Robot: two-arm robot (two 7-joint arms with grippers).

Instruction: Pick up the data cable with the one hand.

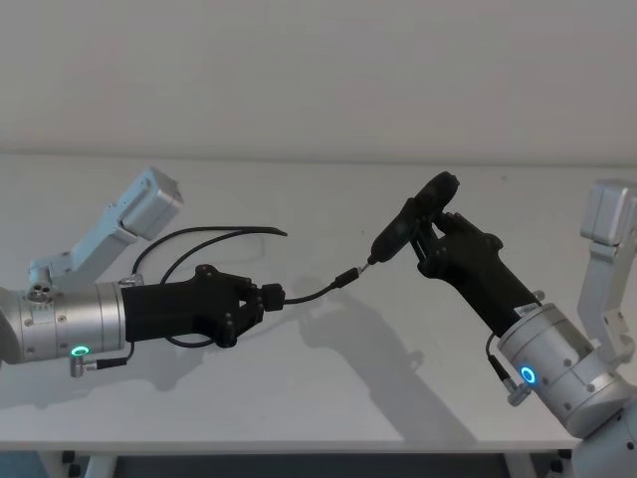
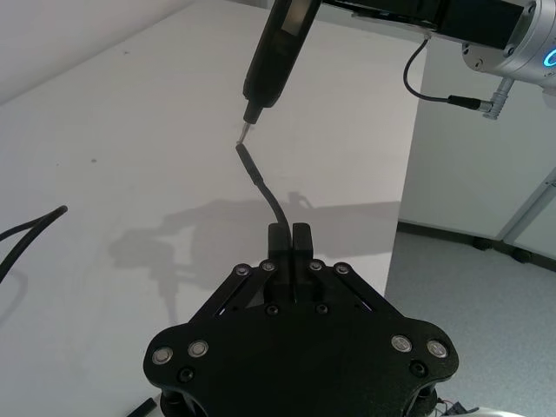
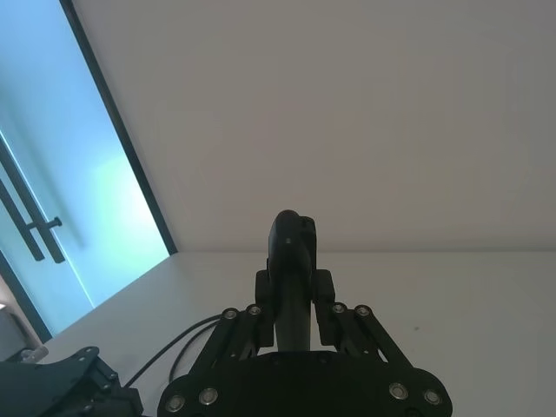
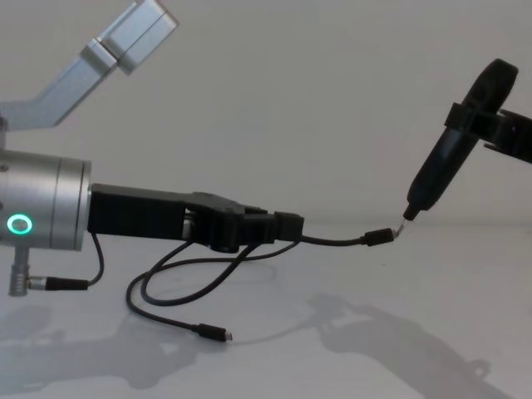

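The data cable [image 1: 309, 293] is a thin black cord held above the white table. My left gripper [image 1: 271, 296], the one with the green ring on its silver wrist, is shut on it near one end [image 2: 290, 234]. A short stretch of the cable [image 2: 261, 187] sticks out past the fingers. Its small plug [image 4: 378, 238] reaches the metal tip of a dark pen-shaped tool [image 4: 440, 166]. My right gripper [image 1: 438, 234] is shut on that tool [image 3: 291, 261] and holds it slanted, tip down. The rest of the cord loops back under the left arm, ending in another plug [image 4: 212, 333].
The white table [image 1: 328, 398] lies below both arms, with its front edge near me. A thin wire [image 2: 434, 95] hangs from the right wrist. A glass door [image 3: 52, 234] stands off to one side of the room.
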